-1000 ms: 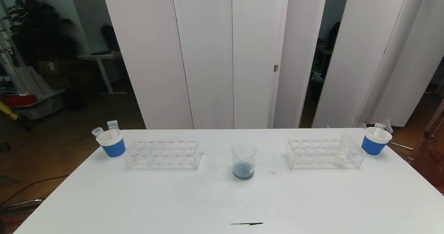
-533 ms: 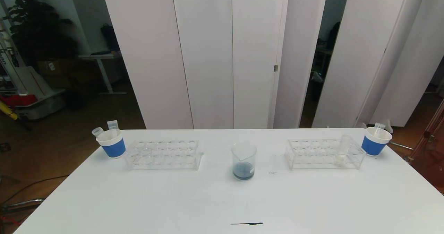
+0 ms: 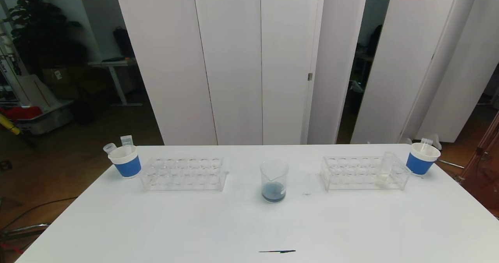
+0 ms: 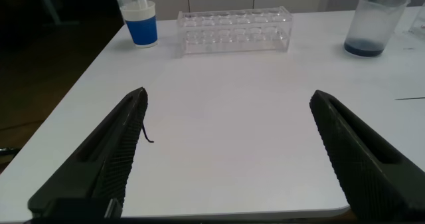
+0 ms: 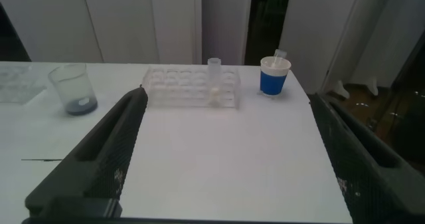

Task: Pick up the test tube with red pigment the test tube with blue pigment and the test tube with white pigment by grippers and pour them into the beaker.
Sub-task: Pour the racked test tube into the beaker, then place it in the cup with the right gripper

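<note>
While both grippers' jaws gape (holding nothing), the beaker point(image 3: 274, 181) stands mid-table.

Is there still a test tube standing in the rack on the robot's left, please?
No, the left rack shows only empty holes, while the test tube with white pigment stands in the right rack.

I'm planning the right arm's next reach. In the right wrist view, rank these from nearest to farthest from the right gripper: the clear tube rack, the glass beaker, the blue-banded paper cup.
The open right gripper hangs back over the table's near edge.
1. Clear plastic tube rack, straight ahead, holding the test tube with white pigment.
2. Clear glass beaker, off toward the table's middle.
3. Blue-banded white paper cup, beyond the rack's outer end.
</note>
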Robot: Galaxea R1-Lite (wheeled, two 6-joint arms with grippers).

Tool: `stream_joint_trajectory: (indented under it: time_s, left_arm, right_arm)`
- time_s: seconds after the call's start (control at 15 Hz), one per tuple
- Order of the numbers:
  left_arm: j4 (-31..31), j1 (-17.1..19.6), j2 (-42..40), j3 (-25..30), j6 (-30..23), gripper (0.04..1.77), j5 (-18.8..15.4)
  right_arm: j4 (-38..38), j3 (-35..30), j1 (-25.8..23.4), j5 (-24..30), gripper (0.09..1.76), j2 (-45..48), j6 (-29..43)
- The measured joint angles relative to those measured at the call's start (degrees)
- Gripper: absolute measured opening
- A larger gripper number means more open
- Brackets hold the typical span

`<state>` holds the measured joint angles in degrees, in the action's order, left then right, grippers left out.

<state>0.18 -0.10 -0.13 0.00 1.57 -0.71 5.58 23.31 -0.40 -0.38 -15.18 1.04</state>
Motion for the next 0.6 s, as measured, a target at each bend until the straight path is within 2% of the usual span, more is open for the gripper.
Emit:
stream_joint_trajectory:
  time_s: [0.33,0.6]
  left_arm:
    - [0.00,0.00,0.02,0.00,0.00,1.74,0.00]
    - [0.00,0.00,0.04,0.00,0.00,1.74,0.00]
  right_arm:
    - [-10.68,12.02,-1.80,-0.11,1.75,-22.42,3.67]
    - [-20.58,16.71,-4.14,-0.13,1.75,-39.70,4.97]
